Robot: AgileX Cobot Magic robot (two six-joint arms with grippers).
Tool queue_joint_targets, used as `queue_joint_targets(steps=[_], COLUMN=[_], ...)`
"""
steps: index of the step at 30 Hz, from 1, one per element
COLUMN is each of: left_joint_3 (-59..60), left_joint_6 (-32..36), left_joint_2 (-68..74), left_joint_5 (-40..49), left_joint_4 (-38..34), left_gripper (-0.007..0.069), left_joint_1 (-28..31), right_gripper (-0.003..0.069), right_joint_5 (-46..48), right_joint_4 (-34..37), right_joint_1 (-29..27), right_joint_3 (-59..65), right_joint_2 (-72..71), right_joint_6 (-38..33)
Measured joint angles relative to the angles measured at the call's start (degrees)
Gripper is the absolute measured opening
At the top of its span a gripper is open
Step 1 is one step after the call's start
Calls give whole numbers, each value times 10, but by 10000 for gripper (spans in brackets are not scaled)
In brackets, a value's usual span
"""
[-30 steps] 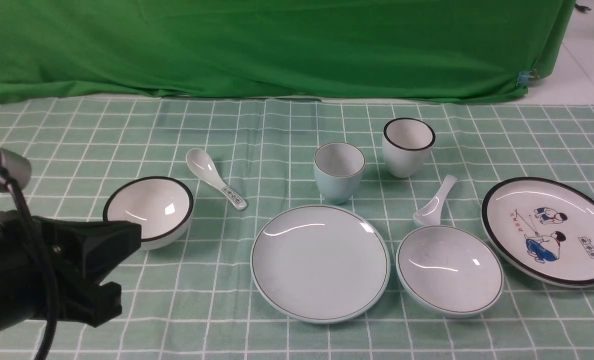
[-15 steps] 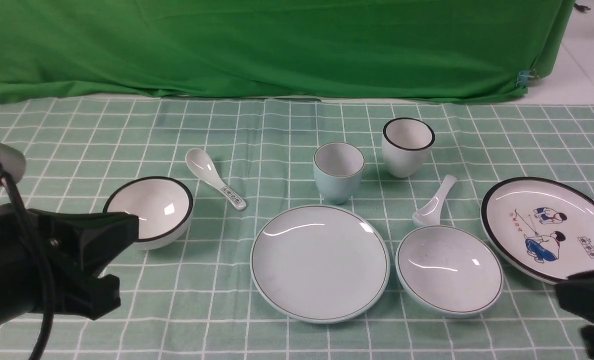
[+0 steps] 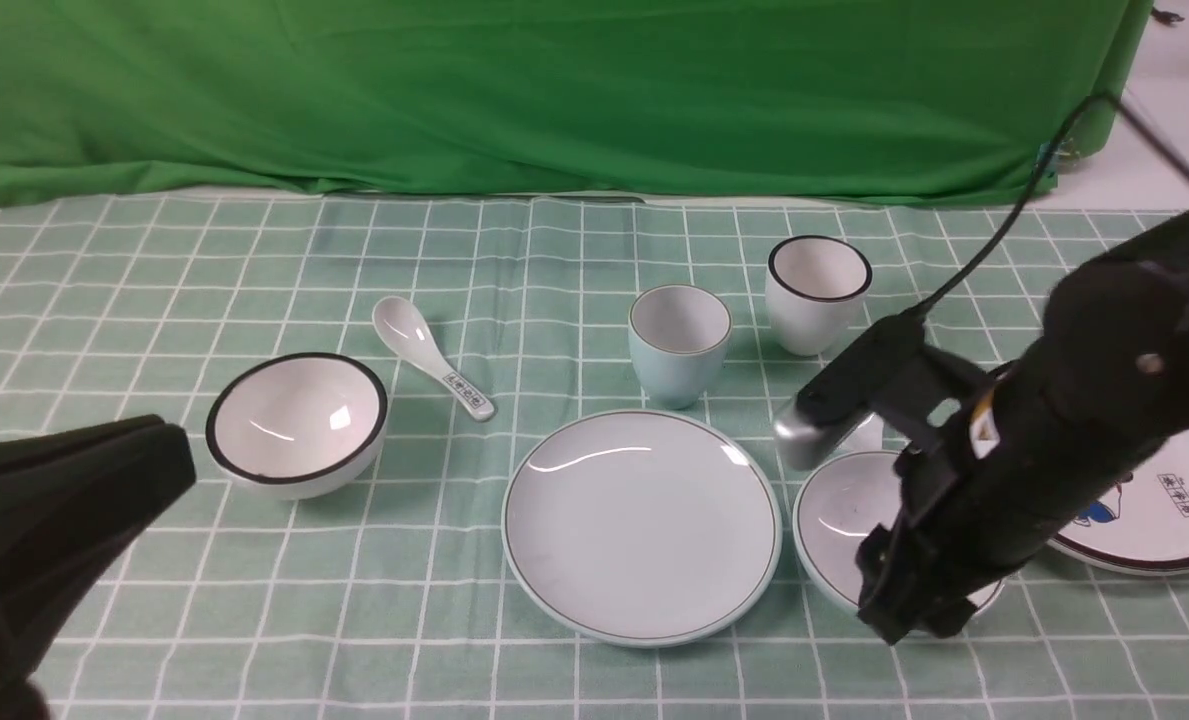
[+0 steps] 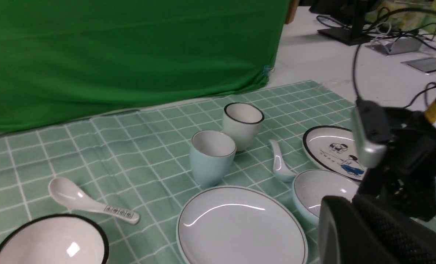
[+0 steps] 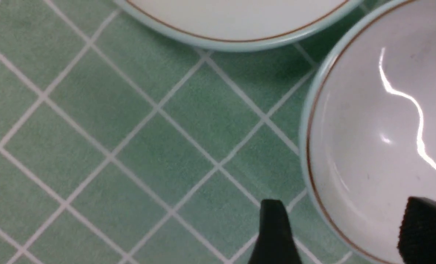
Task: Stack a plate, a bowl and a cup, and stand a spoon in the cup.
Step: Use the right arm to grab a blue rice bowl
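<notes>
The pale blue-green plate [image 3: 642,525] lies near the front centre, and also shows in the left wrist view [image 4: 240,227]. The shallow bowl [image 3: 844,520] sits just right of it. The cup [image 3: 679,345] stands upright behind the plate. The plain spoon [image 4: 280,165] lies behind the bowl; in the front view my right arm mostly hides it. My right gripper [image 3: 904,615] is open. It straddles the bowl's near rim [image 5: 324,205], one finger outside and one over the inside. My left gripper [image 3: 174,470] is at the front left, shut and empty.
A black-rimmed white bowl [image 3: 297,420] and a patterned-handle spoon [image 3: 434,360] lie at the left. A black-rimmed cup [image 3: 818,295] stands behind the right arm. A cartoon plate [image 3: 1154,510] lies at the far right. A green backdrop [image 3: 554,90] closes the far edge.
My right arm has swung in from the lower right and now reaches over the bowl. My left gripper has risen higher and drawn back toward the near left corner.
</notes>
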Motion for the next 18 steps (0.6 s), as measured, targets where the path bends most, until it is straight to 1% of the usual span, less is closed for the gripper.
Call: queue_joint_targets(steps=[3,5,9,12,13,18], left_joint_3=[0,0,0,0,0,0], left_joint_6=[69,101,113,117,117,118], left_joint_2=[-5,-5,-5,-5,-5,-5], left_joint_5=[4,8,14,22,22,33], left_joint_4=[-41,-65,-78,-80,-80,-81], left_gripper=[17,17,17,17,17,17], left_joint_1=[0,0,0,0,0,0], right_gripper=[472,472,472,454,444,342], right_joint_5=[-34,-50,-74,-88,-91,-94], right_joint_4=[3,3,3,2,1,-16], right_joint_1=[0,-2,-4,-4,-4,-4], right_joint_3=[0,0,0,-1,-1,-7], right_joint_2=[33,57,92,113,119,126], right_joint_6=[-10,-13,-27,-30,-30,-32])
